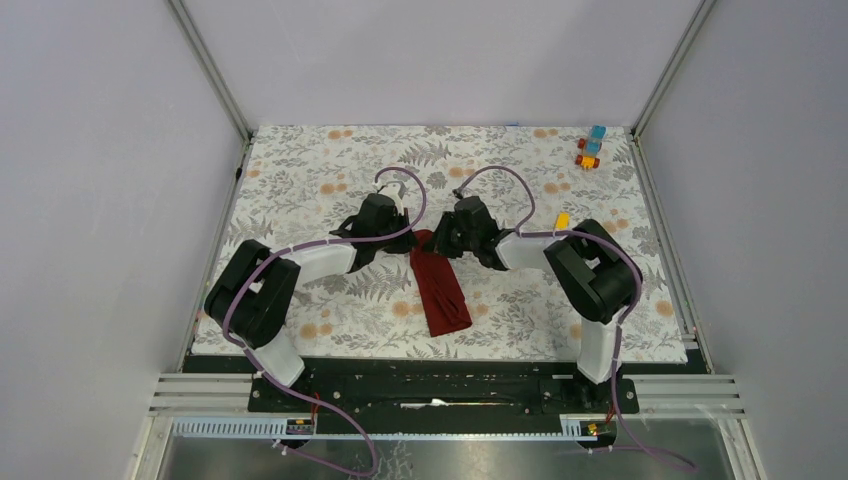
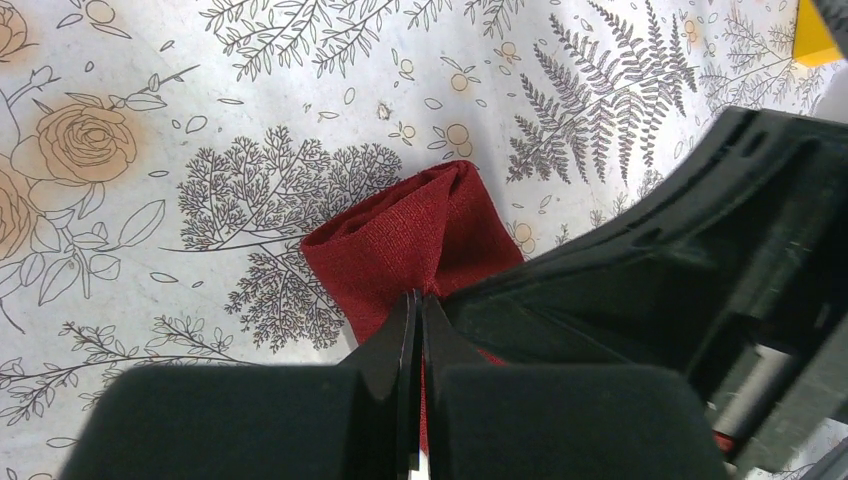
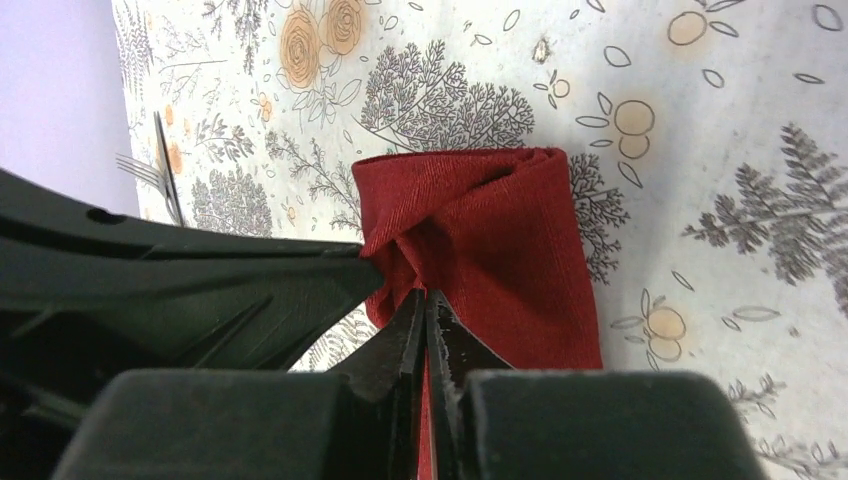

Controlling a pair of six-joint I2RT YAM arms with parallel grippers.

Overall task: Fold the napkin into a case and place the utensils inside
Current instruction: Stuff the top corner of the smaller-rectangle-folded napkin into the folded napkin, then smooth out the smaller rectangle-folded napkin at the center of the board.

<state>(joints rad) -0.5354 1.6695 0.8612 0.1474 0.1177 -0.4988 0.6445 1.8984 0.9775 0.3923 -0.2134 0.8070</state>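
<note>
The dark red napkin (image 1: 440,290) lies in the middle of the table, folded into a narrow long case running from near to far. My left gripper (image 1: 412,238) and right gripper (image 1: 438,240) meet at its far end. In the left wrist view my gripper (image 2: 420,297) is shut on the bunched cloth (image 2: 410,235). In the right wrist view my gripper (image 3: 425,293) is shut on the same cloth end (image 3: 490,230). A silver fork (image 3: 140,172) and knife (image 3: 170,170) lie on the table far to the left, near the wall. I cannot find them in the top view.
The table carries a floral-print cover (image 1: 330,170). Small toy blocks (image 1: 590,150) sit at the back right corner. A yellow block (image 1: 562,220) lies by the right arm and also shows in the left wrist view (image 2: 815,35). Grey walls enclose three sides.
</note>
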